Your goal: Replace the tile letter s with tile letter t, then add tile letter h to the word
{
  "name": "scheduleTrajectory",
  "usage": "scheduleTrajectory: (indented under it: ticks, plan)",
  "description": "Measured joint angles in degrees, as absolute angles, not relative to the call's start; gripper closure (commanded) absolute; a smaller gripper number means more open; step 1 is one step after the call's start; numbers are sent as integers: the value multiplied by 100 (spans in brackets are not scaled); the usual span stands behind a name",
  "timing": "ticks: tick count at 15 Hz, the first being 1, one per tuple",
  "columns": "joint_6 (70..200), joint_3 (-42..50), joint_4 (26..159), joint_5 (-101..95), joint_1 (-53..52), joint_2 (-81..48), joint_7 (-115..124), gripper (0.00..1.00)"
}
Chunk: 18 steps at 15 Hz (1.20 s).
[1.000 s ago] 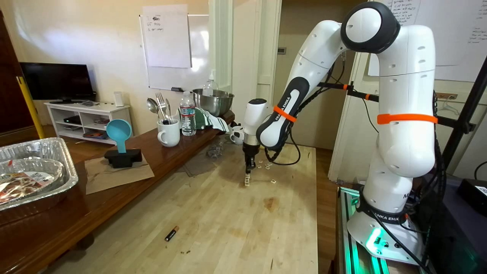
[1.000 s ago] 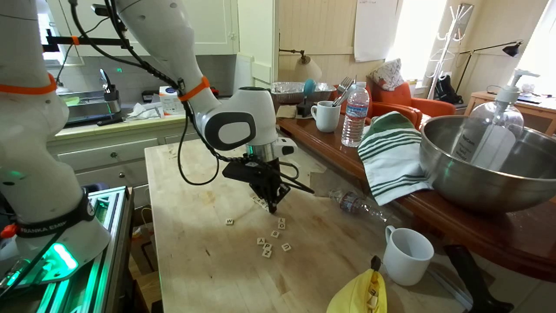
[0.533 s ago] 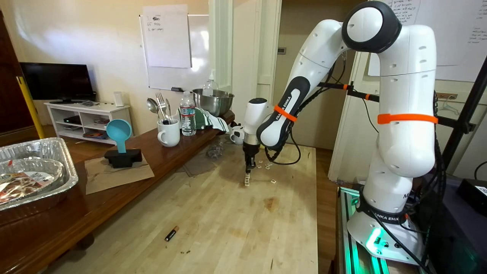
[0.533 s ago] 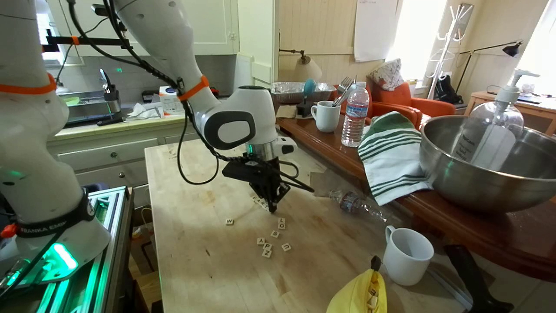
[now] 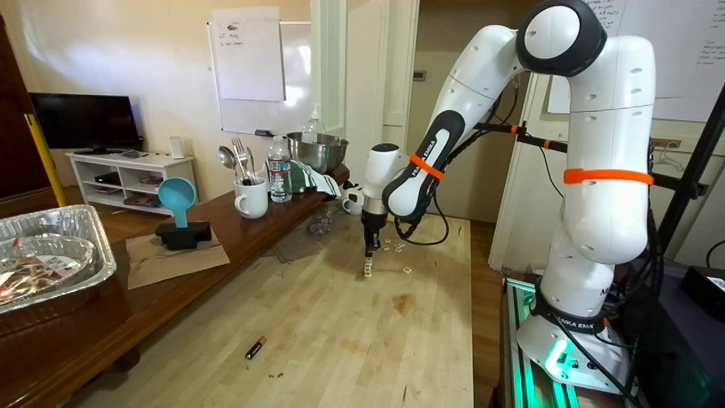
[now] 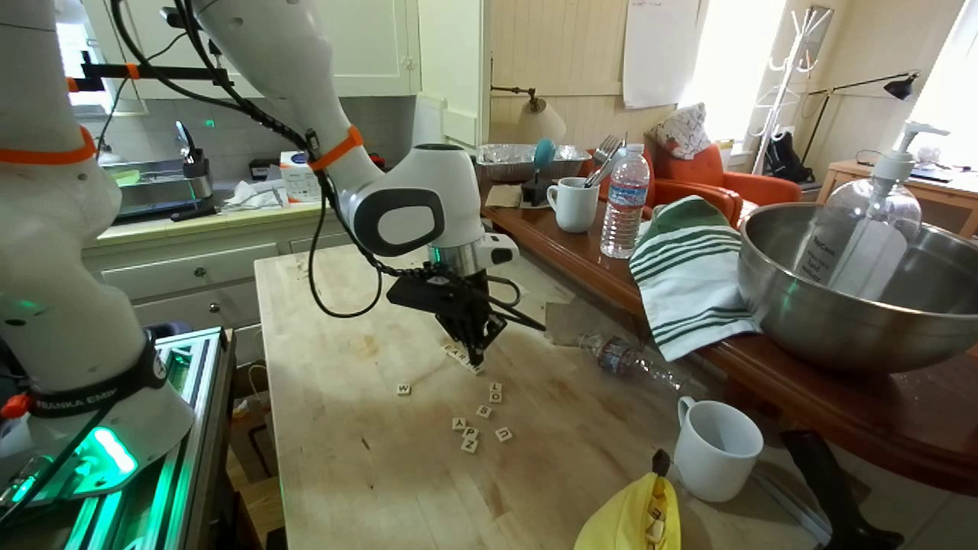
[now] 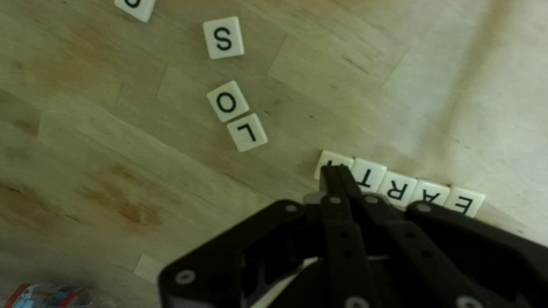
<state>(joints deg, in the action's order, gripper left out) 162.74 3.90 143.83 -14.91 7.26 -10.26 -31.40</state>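
In the wrist view a row of cream letter tiles reads E (image 7: pixel 464 201), A (image 7: pixel 429 192), R (image 7: pixel 397 187), T (image 7: pixel 368 174), then an end tile (image 7: pixel 327 159) whose letter is mostly hidden by my fingertips. The tiles touch side by side. My gripper (image 7: pixel 335 169) is shut with its fingertips together, just above that end tile, holding nothing visible. The S tile (image 7: pixel 223 37) lies loose, apart from the row. In both exterior views the gripper (image 5: pixel 371 254) (image 6: pixel 475 360) is low over the end of the row (image 5: pixel 368 267) (image 6: pixel 457 353).
Loose tiles O (image 7: pixel 227 102) and L (image 7: pixel 247 132) lie near the row. Several other tiles (image 6: pixel 469 445) and a W tile (image 6: pixel 403 389) are scattered around. A clear bottle (image 6: pixel 626 359), white mug (image 6: pixel 718 451), yellow pouch (image 6: pixel 634 512) and battery (image 5: pixel 255 347) lie or stand on the table.
My gripper has risen slightly in the last half second, and more of the row's end tile shows beneath its tips in an exterior view. The tiles have not visibly moved.
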Motion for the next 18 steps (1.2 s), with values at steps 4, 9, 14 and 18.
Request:
scheduleTrajectory:
  ticks: [4, 9, 14, 18]
  plan:
    - [16149, 178, 14476, -1059, 737, -915, -3156, 100]
    - [15947, 81, 14508, -642, 736, -750, -3152, 52]
    - [15769, 81, 14549, -517, 736, -624, -3150, 15]
    - [15601, 81, 14559, -467, 732, -541, -3148, 0]
